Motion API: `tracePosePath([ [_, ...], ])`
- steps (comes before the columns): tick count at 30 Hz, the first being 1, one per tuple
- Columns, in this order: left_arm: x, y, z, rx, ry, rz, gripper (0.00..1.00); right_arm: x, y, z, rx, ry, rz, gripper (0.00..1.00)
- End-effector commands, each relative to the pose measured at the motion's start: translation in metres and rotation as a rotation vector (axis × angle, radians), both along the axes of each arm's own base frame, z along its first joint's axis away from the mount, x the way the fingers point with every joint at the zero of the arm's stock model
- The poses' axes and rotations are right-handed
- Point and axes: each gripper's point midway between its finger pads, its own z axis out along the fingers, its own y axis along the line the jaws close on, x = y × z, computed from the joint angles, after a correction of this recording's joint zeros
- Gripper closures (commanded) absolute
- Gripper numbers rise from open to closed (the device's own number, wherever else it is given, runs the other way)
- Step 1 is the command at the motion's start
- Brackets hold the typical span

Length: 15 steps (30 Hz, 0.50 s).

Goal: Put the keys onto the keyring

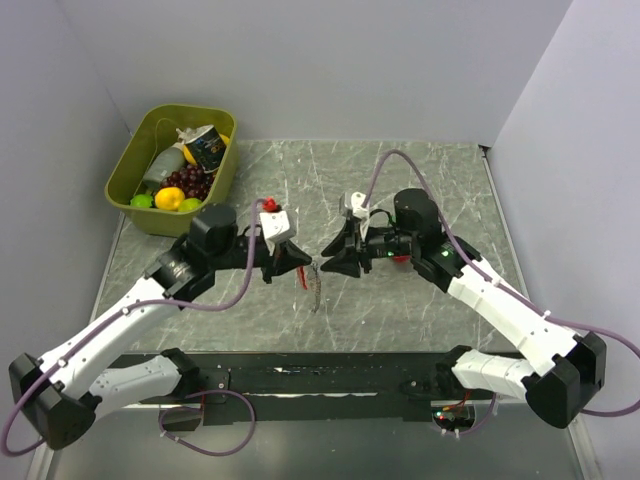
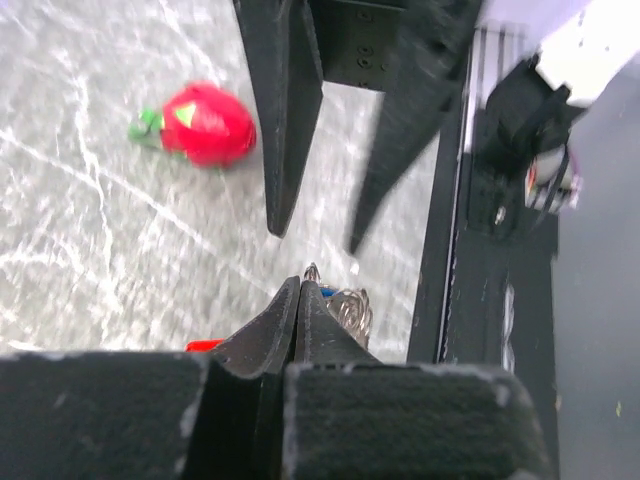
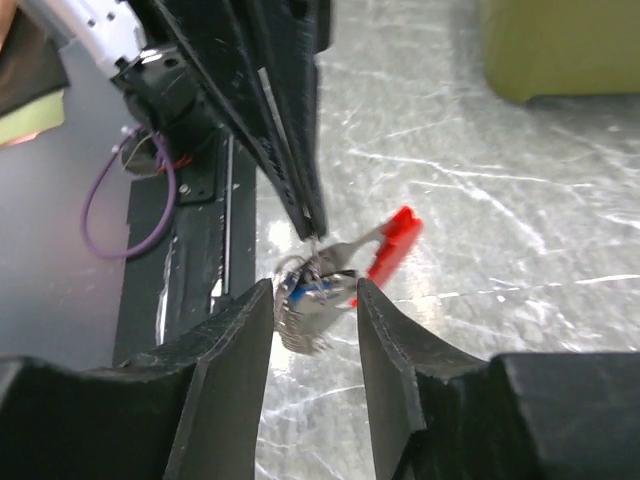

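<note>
Keyring (image 3: 392,243), a red clip with silvery rings, hangs midway between the arms from the left gripper (image 3: 314,230), whose tips are pinched tight on its metal. The right gripper (image 3: 312,295) stands half spread either side of the bunch, gripping nothing. A blue key (image 3: 316,288) sits among the rings, seemingly threaded on, though blur hides the join. The red toy fruit (image 2: 205,125) and the bin (image 1: 125,175) lie apart and obstruct nothing.

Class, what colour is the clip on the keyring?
Red. The keyring's clip shows best in the right wrist view.
</note>
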Motion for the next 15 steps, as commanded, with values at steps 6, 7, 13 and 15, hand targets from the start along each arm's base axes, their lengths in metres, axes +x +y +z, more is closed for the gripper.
tracePosePath([
  [6,-0.012,-0.007,0.067,-0.394,-0.127,-0.022,0.99,0.007,0.003,0.024,0.101,-0.037,0.028,0.75],
  [7,-0.012,-0.008,0.066,-0.399,-0.127,-0.024,0.99,0.005,0.004,0.024,0.102,-0.035,0.041,0.79],
  [13,-0.014,-0.006,0.073,-0.433,-0.156,-0.028,0.99,0.005,0.004,0.015,0.084,-0.019,0.059,0.93],
  [15,-0.016,-0.005,0.077,-0.448,-0.173,-0.033,0.99,0.003,0.004,0.016,0.088,-0.025,0.064,0.93],
])
